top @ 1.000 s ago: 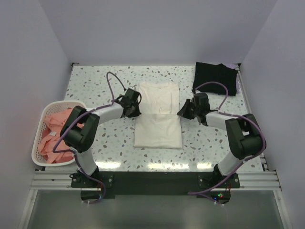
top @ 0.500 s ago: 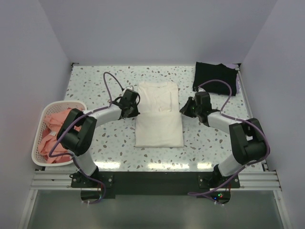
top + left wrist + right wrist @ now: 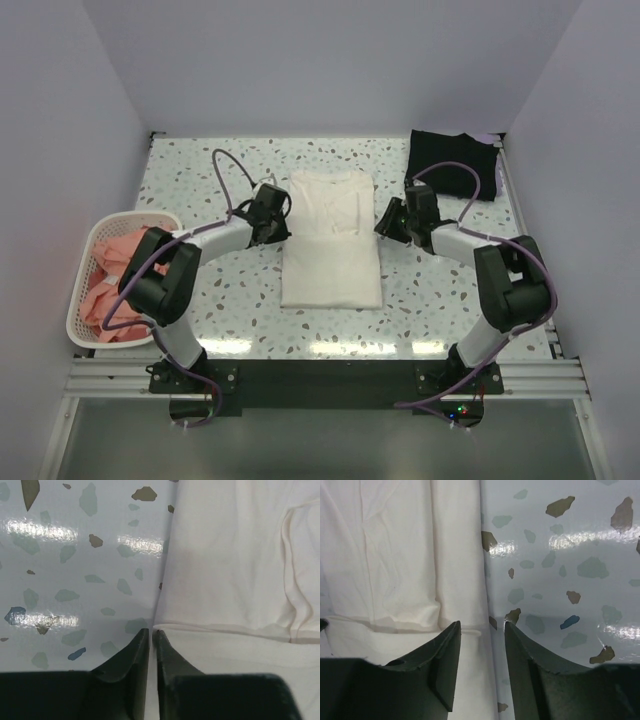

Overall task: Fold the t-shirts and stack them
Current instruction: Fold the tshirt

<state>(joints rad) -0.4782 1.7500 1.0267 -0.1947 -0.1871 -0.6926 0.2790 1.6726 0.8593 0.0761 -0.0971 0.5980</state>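
Mid-desk: white t-shirt lies half-folded | left gripper jaws together at its left hem, no cloth visibly caught | right gripper jaws apart astride the right hem | black t-shirt folded, far right corner | risk: a one-sided grab likely skews the fold.

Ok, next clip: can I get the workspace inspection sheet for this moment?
Surface: speckled table, glossy, with glare patches near the front.
Job's things: white t-shirt part-folded at centre, no print showing; black t-shirt folded at the far right corner; salmon-pink t-shirts heaped in the basket.
Clutter: white lattice basket at the left edge; nothing else seen.
Grippers: left gripper fingers closed at the white t-shirt's left edge, hold on cloth unclear; right gripper fingers open, straddling its right edge.
Cables: purple cables loop above both arms.
Surroundings: plain pale walls; metal rail at the near edge.
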